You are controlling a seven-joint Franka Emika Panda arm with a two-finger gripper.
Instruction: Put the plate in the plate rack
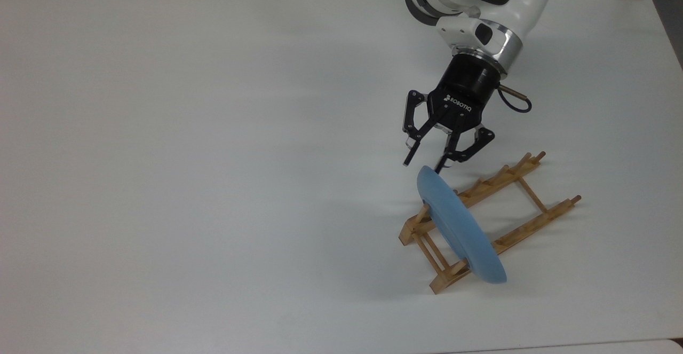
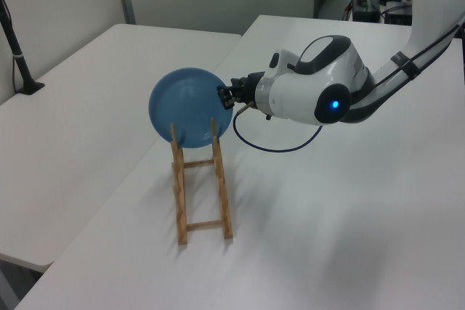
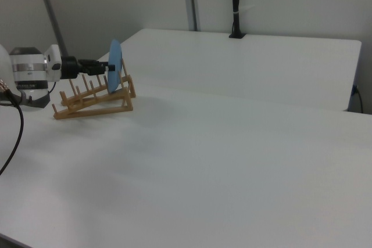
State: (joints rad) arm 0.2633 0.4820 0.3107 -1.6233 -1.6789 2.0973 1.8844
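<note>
ROBOTIQ-marked pincer (image 1: 423,165) spread open, empty, beside plate (image 1: 460,227) standing in plate rack (image 1: 525,191).

The top view looks steeply down on the table (image 1: 213,183), rack (image 1: 525,225) at lower right. The left view looks along the rack (image 2: 200,186) from one end, fairly near. The right view sits low and farther off, rack (image 3: 93,101) at upper left.

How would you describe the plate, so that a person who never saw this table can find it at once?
On the white table, look toward the top view's right for a small wooden plate rack. The plate stands on edge between its end pegs, right beside the open gripper. It is the one round, light-blue thing there.
</note>
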